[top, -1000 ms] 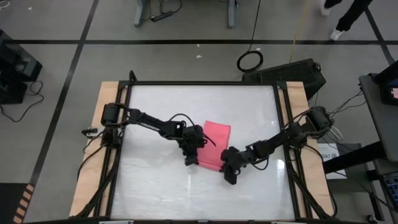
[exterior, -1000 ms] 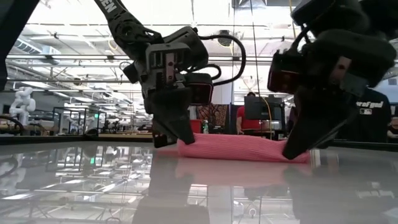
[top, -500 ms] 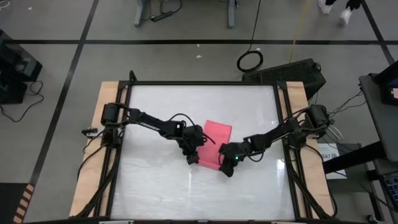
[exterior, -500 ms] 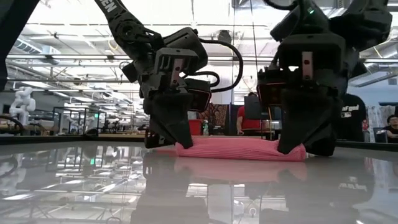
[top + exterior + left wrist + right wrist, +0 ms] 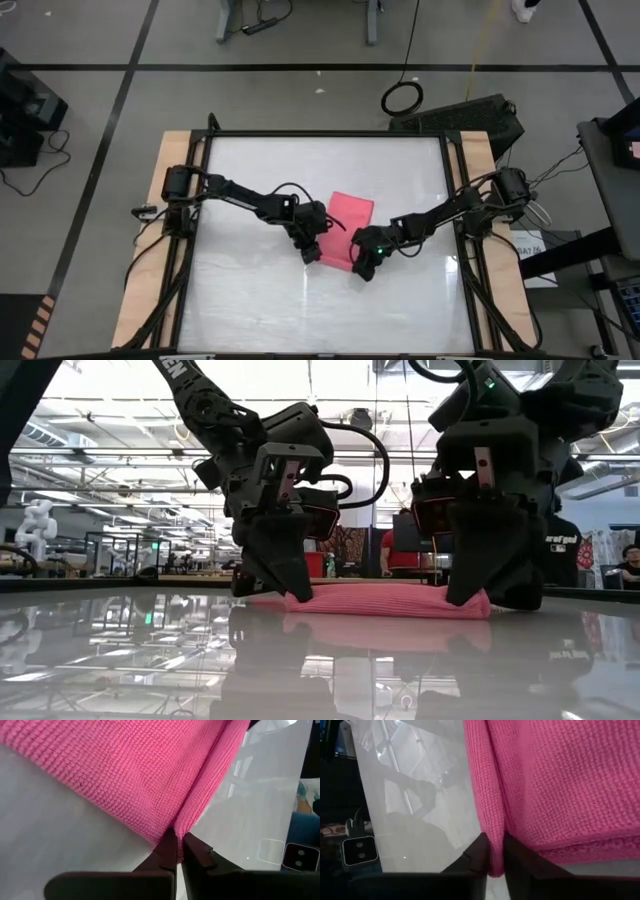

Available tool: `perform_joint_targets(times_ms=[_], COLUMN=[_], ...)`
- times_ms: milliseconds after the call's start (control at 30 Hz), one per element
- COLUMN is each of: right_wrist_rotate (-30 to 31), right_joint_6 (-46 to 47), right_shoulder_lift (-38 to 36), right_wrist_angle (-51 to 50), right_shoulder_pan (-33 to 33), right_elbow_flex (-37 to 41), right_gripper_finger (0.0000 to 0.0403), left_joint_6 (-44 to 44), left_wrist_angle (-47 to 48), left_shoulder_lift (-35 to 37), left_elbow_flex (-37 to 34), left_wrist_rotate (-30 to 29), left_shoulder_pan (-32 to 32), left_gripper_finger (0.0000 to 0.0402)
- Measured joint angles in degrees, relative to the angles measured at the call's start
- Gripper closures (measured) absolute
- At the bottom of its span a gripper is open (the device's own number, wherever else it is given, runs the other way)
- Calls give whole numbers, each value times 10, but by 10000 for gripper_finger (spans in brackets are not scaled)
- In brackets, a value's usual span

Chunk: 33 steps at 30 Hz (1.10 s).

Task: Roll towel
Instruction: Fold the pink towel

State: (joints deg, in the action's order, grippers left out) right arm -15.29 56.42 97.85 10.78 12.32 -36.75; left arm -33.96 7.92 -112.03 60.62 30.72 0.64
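Note:
The pink towel (image 5: 346, 230) lies flat on the white table top, near its middle, and shows in the low view (image 5: 385, 600) as a low pink band. My left gripper (image 5: 312, 253) is shut on the towel's near left corner. My right gripper (image 5: 362, 265) is shut on its near right corner. Both point down at the table in the low view, the left (image 5: 290, 596) and the right (image 5: 470, 600). The white tag does not show. My left gripper pinches a raised fold at the towel's near left corner (image 5: 179, 831) between its two fingertips (image 5: 166, 851), coming from above. The rest of the towel lies on the table. My right gripper pinches the folded near edge at the towel's right corner (image 5: 492, 845) between its two fingers (image 5: 479, 851), coming from above. The fold runs on away from the fingers, and the towel lies on the table.
The table's raised dark frame (image 5: 325, 133) and wooden side rails (image 5: 160, 240) bound the white top. There is bare table top on the near side (image 5: 320, 310) and the far side (image 5: 300, 165) of the towel.
My right gripper has gone toward the table's left and far edges to the towel's near right corner and has turned from slanting to upright. My left gripper has shifted slightly toward the towel and lowered onto its near left corner.

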Motion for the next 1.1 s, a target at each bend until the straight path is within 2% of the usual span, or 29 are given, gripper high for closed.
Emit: perform_joint_targets(times_ms=[267,433,600,767,900,1100], right_wrist_rotate=[4,36,105,187,264,319], right_joint_6=[-69,-135,-212,-372,-515,-583], right_shoulder_lift=[-16,-63,-124,-165,-163,-110], right_wrist_angle=[1,-86,-169,-149,-115,-55], right_shoulder_pan=[5,16,46,116,169,185], right_elbow_flex=[2,4,3,2,2,2], right_gripper_finger=[288,276,278,278,278,269], left_joint_6=[-7,-17,-18,-28,-32,-33], left_wrist_angle=[1,8,8,8,9,13], left_shoulder_lift=[0,0,-1,-1,-2,-2], left_elbow_flex=[0,-1,-1,-1,-2,-2], left_wrist_rotate=[2,12,21,29,37,42], left_shoulder_pan=[0,1,3,9,17,26], left_gripper_finger=[389,389,389,389,389,389])
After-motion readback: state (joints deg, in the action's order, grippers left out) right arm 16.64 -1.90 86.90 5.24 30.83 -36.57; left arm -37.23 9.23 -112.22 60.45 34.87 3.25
